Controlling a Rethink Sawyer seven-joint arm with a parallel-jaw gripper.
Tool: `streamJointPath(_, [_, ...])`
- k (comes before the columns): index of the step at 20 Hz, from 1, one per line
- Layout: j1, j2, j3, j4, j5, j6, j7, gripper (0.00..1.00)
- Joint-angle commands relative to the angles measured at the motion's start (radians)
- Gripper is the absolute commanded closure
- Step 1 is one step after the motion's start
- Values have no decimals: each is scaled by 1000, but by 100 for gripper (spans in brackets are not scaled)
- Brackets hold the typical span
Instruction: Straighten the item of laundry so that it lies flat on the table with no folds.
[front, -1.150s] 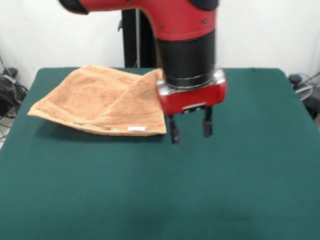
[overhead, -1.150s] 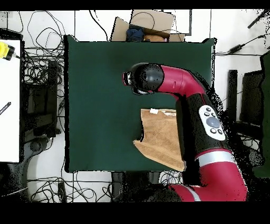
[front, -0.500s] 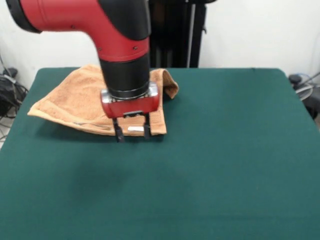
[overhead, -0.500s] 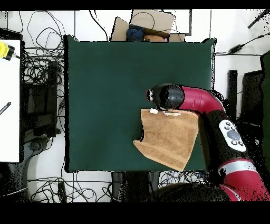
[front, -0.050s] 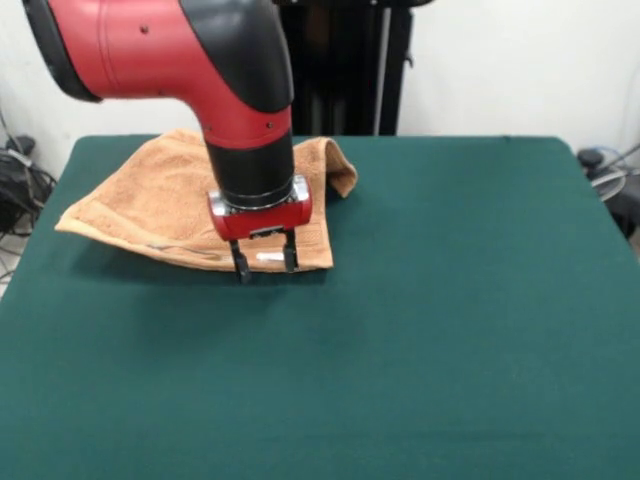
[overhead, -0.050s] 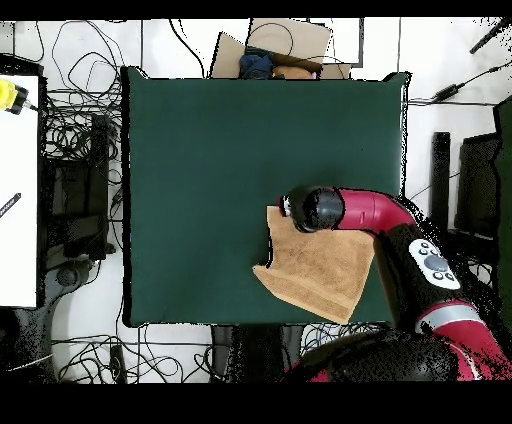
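Note:
The item of laundry (front, -0.050s: 150, 205) is an orange-tan towel, folded over on itself at the far left of the green table (front, -0.050s: 430, 330). A white label shows at its near hem. My gripper (front, -0.050s: 264, 262) hangs open right at that hem, one finger on each side of the label, with nothing held. From overhead the towel (overhead, -0.050s: 315, 275) lies near the table's (overhead, -0.050s: 200, 150) lower right edge, and the arm's wrist covers its upper hem; the fingers are hidden there.
Cables and boxes lie on the floor around the table in the overhead view. A cardboard box (overhead, -0.050s: 285, 45) sits past the table's top edge. A white surface (overhead, -0.050s: 18, 190) stands to the left.
My gripper has swung from beside the towel's corner to its near hem and lowered there. The towel's far corner has not moved.

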Motion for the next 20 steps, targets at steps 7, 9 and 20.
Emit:
streamJointPath(7, [11, 172, -3, 55, -134, -141, -3, 0])
streamJointPath(9, [10, 187, -1, 44, -140, -147, -10, 0])
streamJointPath(20, [3, 199, 15, 35, -124, -126, -22, 100])
